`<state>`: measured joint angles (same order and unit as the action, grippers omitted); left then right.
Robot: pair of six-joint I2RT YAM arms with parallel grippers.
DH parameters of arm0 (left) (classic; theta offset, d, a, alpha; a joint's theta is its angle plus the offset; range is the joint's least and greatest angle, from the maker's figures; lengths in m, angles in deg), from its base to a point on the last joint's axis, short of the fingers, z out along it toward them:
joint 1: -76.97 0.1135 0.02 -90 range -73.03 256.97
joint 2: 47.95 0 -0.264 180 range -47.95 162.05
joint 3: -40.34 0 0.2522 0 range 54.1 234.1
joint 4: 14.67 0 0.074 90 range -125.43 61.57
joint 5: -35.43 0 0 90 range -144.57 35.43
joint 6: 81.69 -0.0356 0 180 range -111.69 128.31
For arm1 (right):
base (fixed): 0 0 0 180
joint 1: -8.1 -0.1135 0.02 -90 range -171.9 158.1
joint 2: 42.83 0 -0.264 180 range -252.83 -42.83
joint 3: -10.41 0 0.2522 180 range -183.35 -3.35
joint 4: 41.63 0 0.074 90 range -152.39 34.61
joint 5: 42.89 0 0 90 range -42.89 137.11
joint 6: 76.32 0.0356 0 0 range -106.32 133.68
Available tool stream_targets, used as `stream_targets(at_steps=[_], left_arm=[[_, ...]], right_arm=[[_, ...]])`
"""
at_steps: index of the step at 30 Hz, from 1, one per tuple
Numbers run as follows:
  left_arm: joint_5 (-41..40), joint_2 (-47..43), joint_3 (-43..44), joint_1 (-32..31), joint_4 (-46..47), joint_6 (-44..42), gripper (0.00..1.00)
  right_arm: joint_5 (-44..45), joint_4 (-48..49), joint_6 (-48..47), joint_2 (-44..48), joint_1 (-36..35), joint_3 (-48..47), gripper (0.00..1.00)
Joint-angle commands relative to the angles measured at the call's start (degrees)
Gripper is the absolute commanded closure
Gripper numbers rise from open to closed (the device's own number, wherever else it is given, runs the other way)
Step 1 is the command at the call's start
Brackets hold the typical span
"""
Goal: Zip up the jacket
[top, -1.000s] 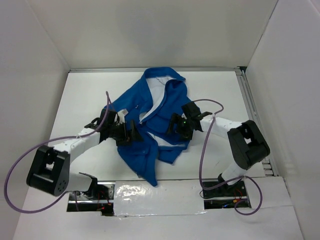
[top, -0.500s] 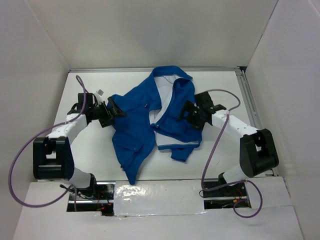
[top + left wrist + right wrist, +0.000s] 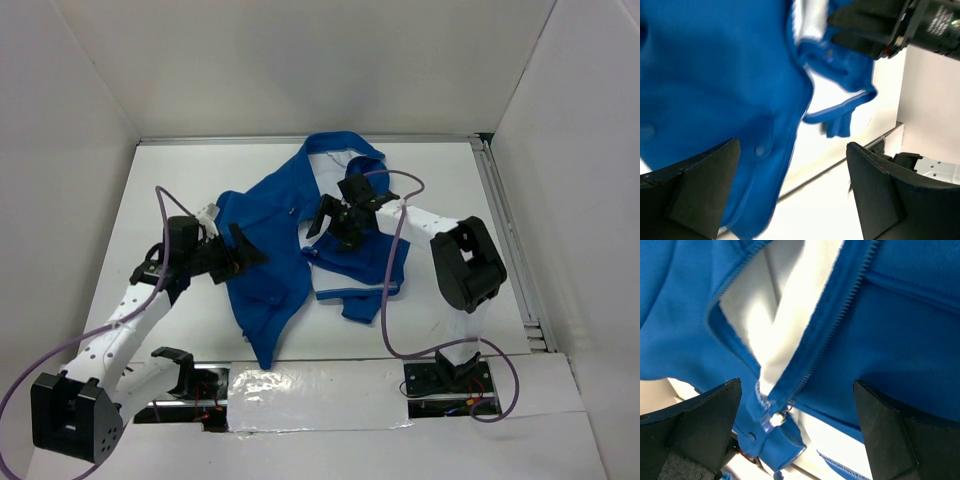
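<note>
At the middle of the white worktop (image 3: 170, 190) the blue jacket (image 3: 265, 265) lies rumpled and unzipped, its front parted to show white lining. The left fingers (image 3: 697, 185) are spread wide above the panel nearer the left arm, gripping nothing. The right fingers (image 3: 695, 422) are likewise spread, over the parted zipper (image 3: 837, 320), with no cloth between them.

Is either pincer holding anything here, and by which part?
Nothing is held. The left pincer and right pincer both hang open over the jacket.
</note>
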<state>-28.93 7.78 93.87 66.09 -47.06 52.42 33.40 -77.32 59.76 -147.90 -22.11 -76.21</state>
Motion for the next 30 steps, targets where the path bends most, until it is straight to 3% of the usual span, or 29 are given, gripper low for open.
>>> stream_targets(at_steps=[1,4,8,11,14,15,22,26,30], left_arm=[[-4.4,-3.1,-1.8,-1.6,-3.1,5.1,0.01],[-4.3,-4.5,-4.2,-3.0,-4.1,6.1,0.01],[-4.3,-6.0,-6.9,-4.7,-6.6,7.4,0.01],[-5.3,-7.1,-8.5,-5.6,-8.4,9.0,0.01],[-6.6,-8.6,-8.7,-6.3,-9.9,9.3,0.01],[-7.7,-8.9,-9.0,-6.8,-10.3,9.6,0.01],[-9.2,-8.4,-11.3,-7.7,-8.9,10.5,0.01],[-9.8,-4.5,-11.6,-8.4,-8.2,10.4,0.01],[-10.6,-2.6,-10.9,-9.5,-6.6,10.2,0.01]], right_arm=[[0.2,0.7,3.4,0.1,-0.6,-1.4,0.0],[-0.8,2.8,3.7,-2.5,-0.5,-3.7,0.03],[-1.6,2.7,3.7,-8.0,-0.5,-9.4,0.27],[-0.9,1.8,4.2,-10.2,0.1,-12.3,0.59],[-1.7,2.9,4.7,-9.4,1.1,-10.4,0.75],[-1.5,3.6,4.7,-8.7,1.3,-9.7,0.99],[4.5,1.5,-2.3,3.5,1.1,-3.3,1.0],[13.5,-11.6,-7.7,10.0,0.2,-1.4,1.0],[35.4,-28.0,-8.9,20.6,-0.1,-0.4,1.0]])
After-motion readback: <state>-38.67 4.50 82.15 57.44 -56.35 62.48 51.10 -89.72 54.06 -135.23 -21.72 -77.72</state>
